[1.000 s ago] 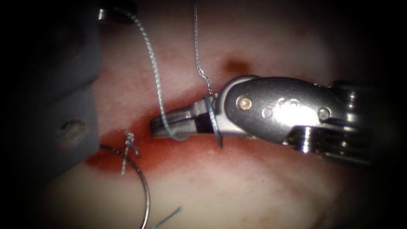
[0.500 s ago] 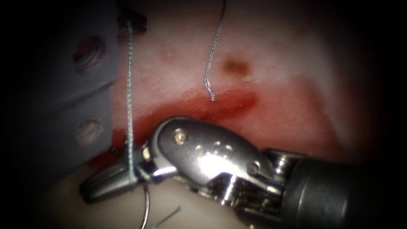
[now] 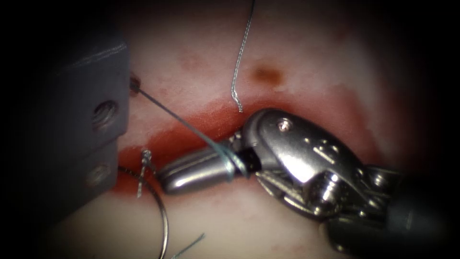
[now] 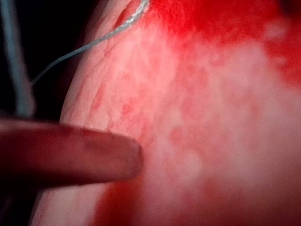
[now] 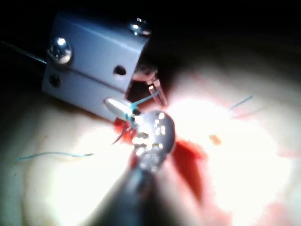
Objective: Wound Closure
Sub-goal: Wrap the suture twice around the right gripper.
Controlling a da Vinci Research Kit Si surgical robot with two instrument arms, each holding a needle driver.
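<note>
Thread [image 3: 189, 125] runs taut from the left tool [image 3: 133, 85] down-right to wrap the right tool's [image 3: 196, 170] closed, empty jaws over the cut [image 3: 191, 136], while the needle [image 3: 162, 211] lies free on the tissue [image 3: 287, 225] below.

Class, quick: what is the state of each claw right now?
Left claw: holds the thread that runs to the right tool.
Right claw: shut, thread looped around it; grips nothing visible.
Needle: lies free on the tissue.
</note>
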